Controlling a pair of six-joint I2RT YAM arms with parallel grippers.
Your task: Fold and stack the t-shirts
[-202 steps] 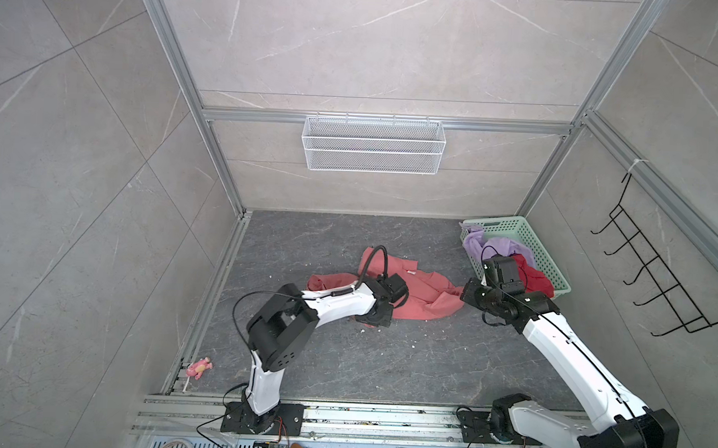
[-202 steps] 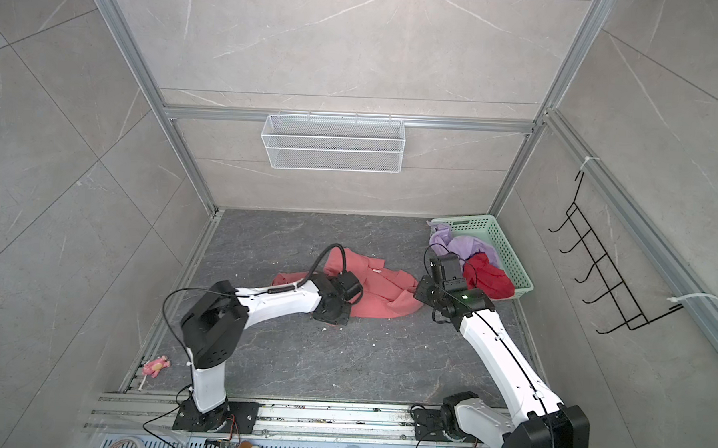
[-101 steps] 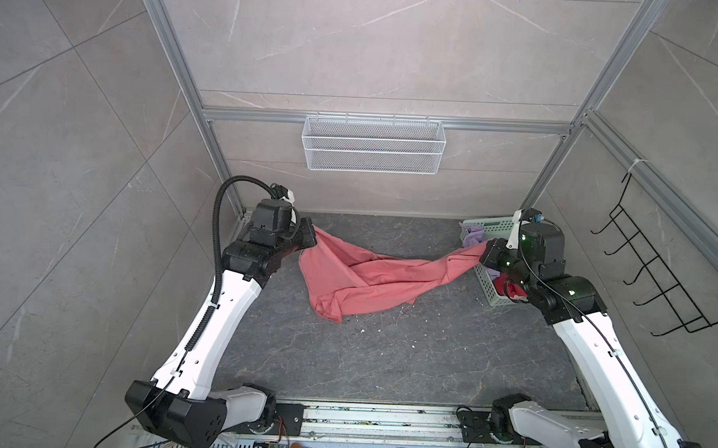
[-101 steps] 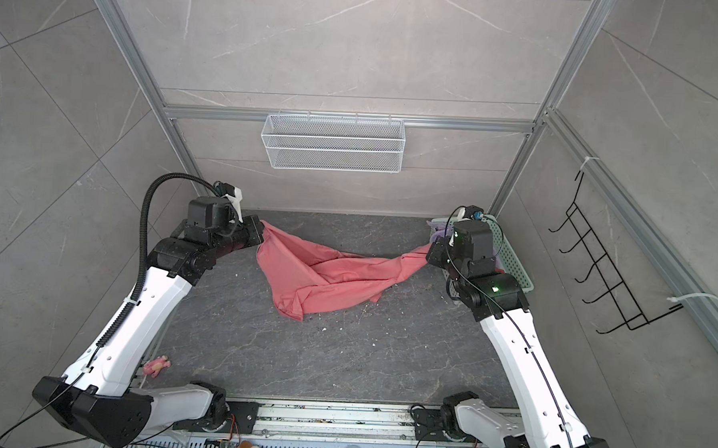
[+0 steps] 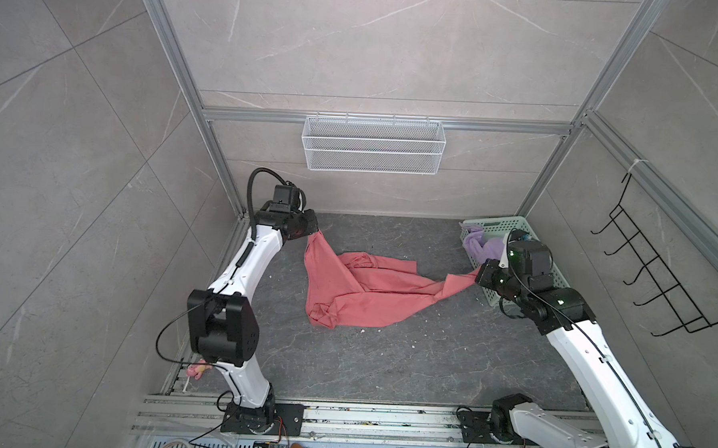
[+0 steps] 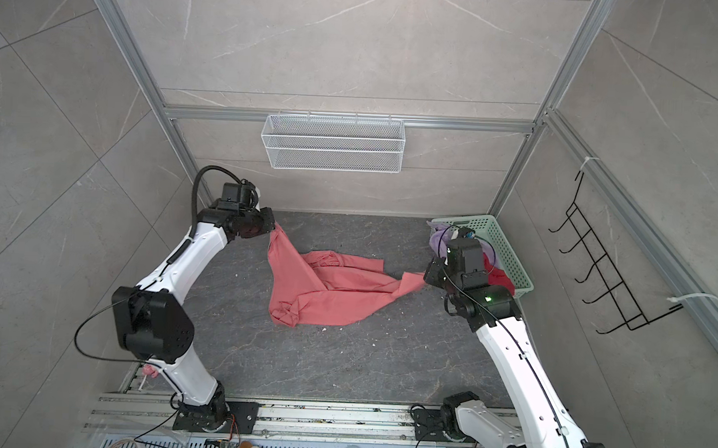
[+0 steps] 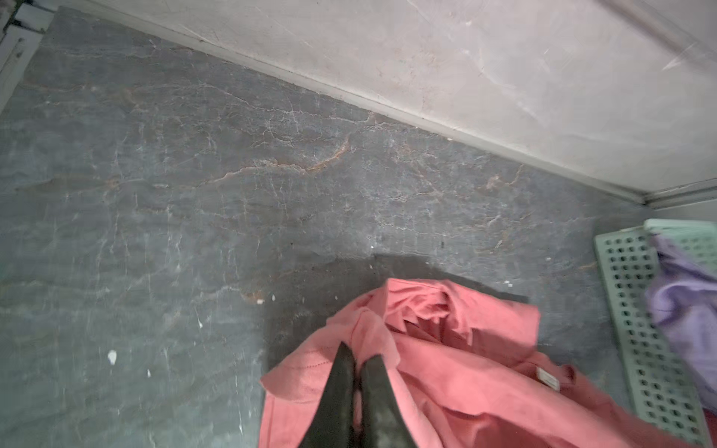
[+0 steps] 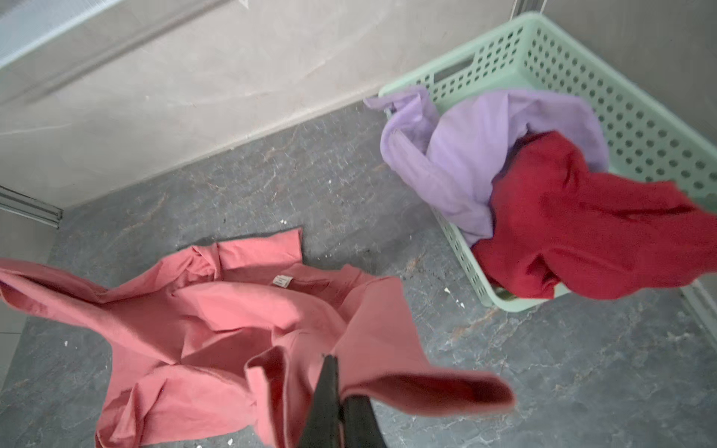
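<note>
Clamped with right claw (image 8: pixel 341 378) on salmon-pink tee (image 5: pixel 366 300); left claw (image 7: pixel 359 351), too. Might slip from a loose grip, crumpling below it.

Three t-shirts are in view: one pink t-shirt (image 5: pixel 358 300), one lilac t-shirt (image 8: pixel 485 147) and one red t-shirt (image 8: pixel 582 217). There is one green basket (image 8: pixel 640 116), one white wire shelf (image 5: pixel 373 150) and one black hook rack (image 5: pixel 657 257). Two robot arms (image 5: pixel 247 266) carry one gripper each: the left gripper (image 5: pixel 310 231) and the right gripper (image 5: pixel 477 274).
</note>
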